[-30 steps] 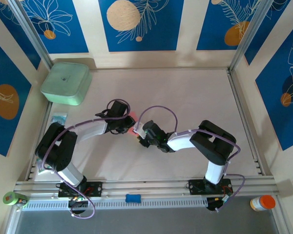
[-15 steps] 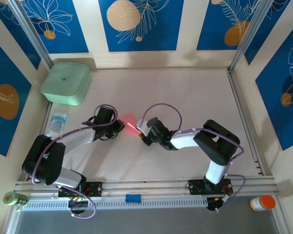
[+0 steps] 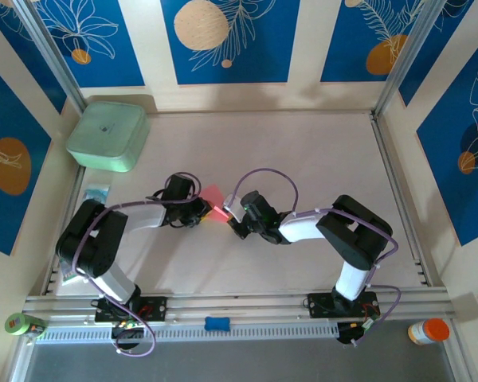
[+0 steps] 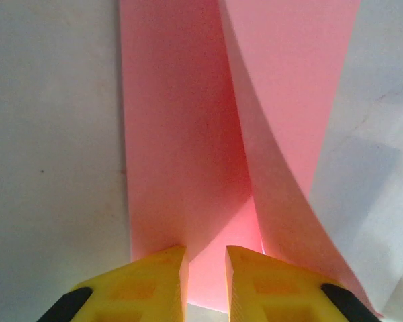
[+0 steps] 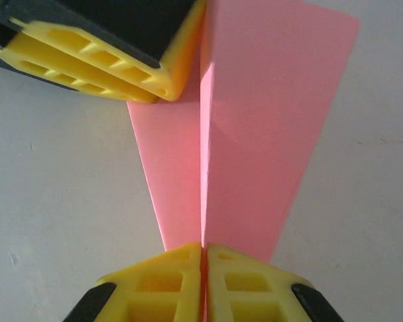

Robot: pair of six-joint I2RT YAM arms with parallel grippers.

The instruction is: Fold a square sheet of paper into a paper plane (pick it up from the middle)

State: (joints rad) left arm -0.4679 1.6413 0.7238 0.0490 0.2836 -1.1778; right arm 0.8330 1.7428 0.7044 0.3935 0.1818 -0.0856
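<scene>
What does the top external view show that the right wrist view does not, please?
Top external: the mint-green box at the far left, the packets by the left wall, and the orange-capped bottle at the near right. Right wrist: the right gripper shut on the raised centre ridge of the pink paper, with the crease up close. Both: the paper, the table, and the left gripper at the paper's other end.

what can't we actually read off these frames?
- Top view: pink paper mostly covered by left claw and right claw; fold shape too small to read.
- Left wrist view: paper's far end cut off by top edge; near edge under the fingers.
- Right wrist view: upper-left of paper hidden behind the left claw.
- Top view: packets, print too small.
</scene>
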